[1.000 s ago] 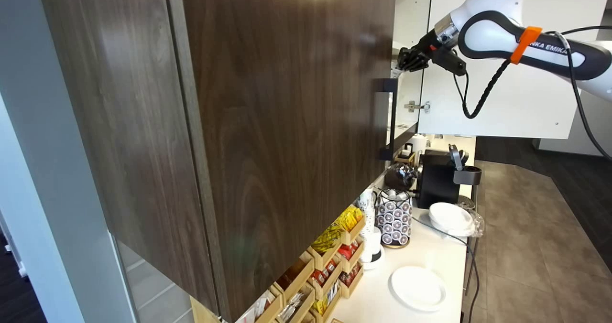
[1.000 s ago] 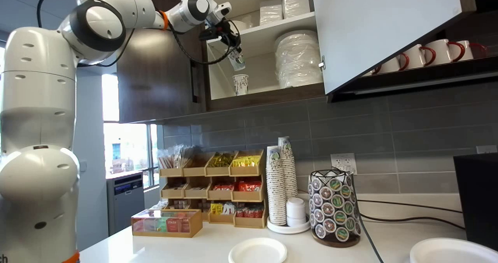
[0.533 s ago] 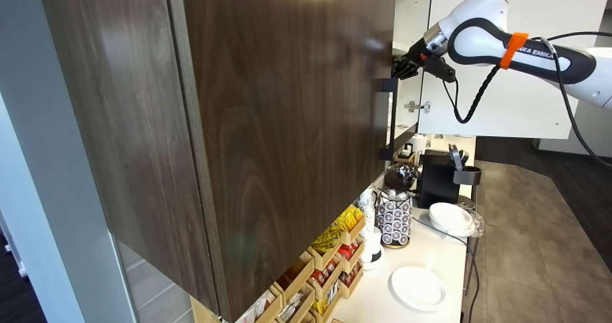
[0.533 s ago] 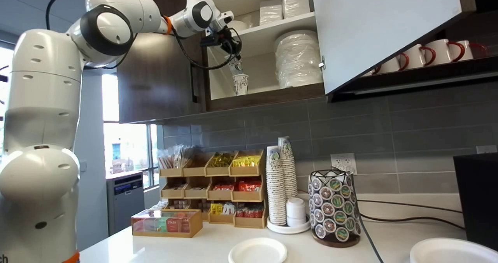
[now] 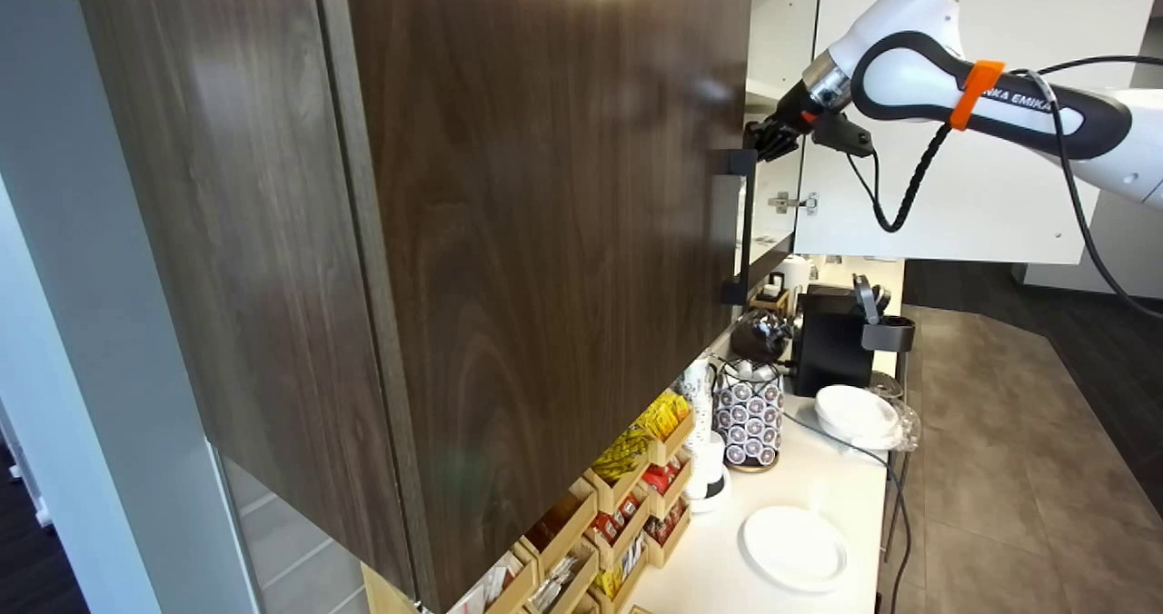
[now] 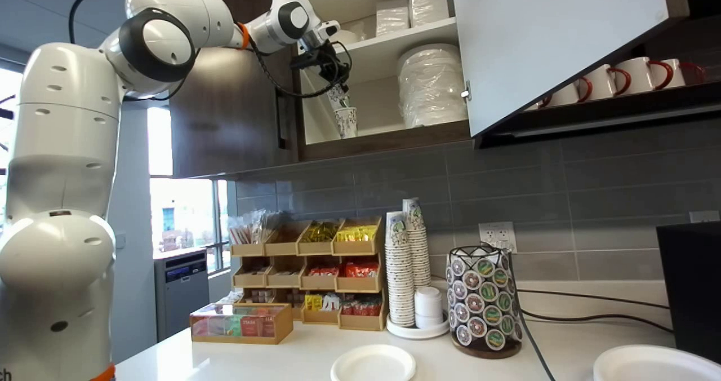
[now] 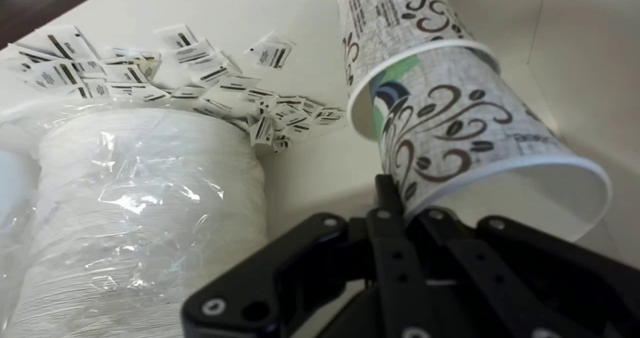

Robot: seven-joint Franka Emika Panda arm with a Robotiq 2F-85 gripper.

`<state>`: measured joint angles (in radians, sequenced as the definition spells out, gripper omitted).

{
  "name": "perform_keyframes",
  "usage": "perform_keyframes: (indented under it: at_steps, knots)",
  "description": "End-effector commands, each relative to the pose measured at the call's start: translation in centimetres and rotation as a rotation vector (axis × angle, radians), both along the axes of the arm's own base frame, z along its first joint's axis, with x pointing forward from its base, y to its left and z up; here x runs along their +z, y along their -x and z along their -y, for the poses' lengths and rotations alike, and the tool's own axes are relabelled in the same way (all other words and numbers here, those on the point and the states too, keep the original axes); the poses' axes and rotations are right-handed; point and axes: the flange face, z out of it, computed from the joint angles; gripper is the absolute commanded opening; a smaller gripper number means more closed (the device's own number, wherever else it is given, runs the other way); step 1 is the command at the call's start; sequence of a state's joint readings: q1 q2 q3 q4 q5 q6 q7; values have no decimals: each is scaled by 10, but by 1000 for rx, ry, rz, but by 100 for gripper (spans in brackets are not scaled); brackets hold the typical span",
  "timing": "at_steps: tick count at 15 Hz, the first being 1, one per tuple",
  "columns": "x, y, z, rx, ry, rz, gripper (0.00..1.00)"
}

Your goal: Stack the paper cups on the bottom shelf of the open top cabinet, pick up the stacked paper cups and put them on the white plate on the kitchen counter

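Two white paper cups with a brown swirl print are inside the open top cabinet [image 6: 373,96]. My gripper [image 7: 411,205] is shut on the rim of the upper paper cup [image 7: 450,113], one finger outside; the other is partly hidden. This tilted cup's narrow end is inside the mouth of the lower paper cup [image 7: 395,23], partly nested. In an exterior view the lower cup [image 6: 346,123] leans slightly on the bottom shelf [image 7: 210,3], below my gripper [image 6: 339,82]. The empty white plate [image 6: 373,364] lies on the kitchen counter [image 6: 270,364].
Wrapped plates [image 7: 150,203] and loose packets [image 7: 190,53] share the shelf. The open door [image 6: 552,43] stands on one side, a brown door [image 5: 563,278] on the other. Below are tall cup stacks [image 6: 400,274], a pod holder [image 6: 483,302] and condiment bins [image 6: 321,268].
My gripper has moved toward the cabinet, and the held cup's end has gone into the lower cup's mouth. The lower cup has shifted slightly and now leans.
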<state>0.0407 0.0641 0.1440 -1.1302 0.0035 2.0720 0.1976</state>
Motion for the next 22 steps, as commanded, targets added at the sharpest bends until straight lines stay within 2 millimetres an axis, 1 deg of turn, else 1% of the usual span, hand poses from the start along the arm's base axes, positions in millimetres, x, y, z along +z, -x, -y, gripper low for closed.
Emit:
perform_keyframes:
  at_steps: [1,4,6,11,12,13,14,15,19,22]
  knots:
    - [-3,1,-2,18,54,-53,1]
    - [-12,-4,-4,26,51,-83,1]
    - [-19,-10,-9,34,46,-97,29]
    - [-42,-28,-19,49,40,-137,66]
    - [-47,-30,-20,50,39,-147,74]
    - [-50,-33,-21,52,40,-154,47]
    - [-53,-34,-21,52,41,-160,35]
    - [-55,-36,-21,51,41,-169,34]
    - [-57,-33,-15,44,49,-209,1]
    - [-44,-24,-6,39,56,-201,0]
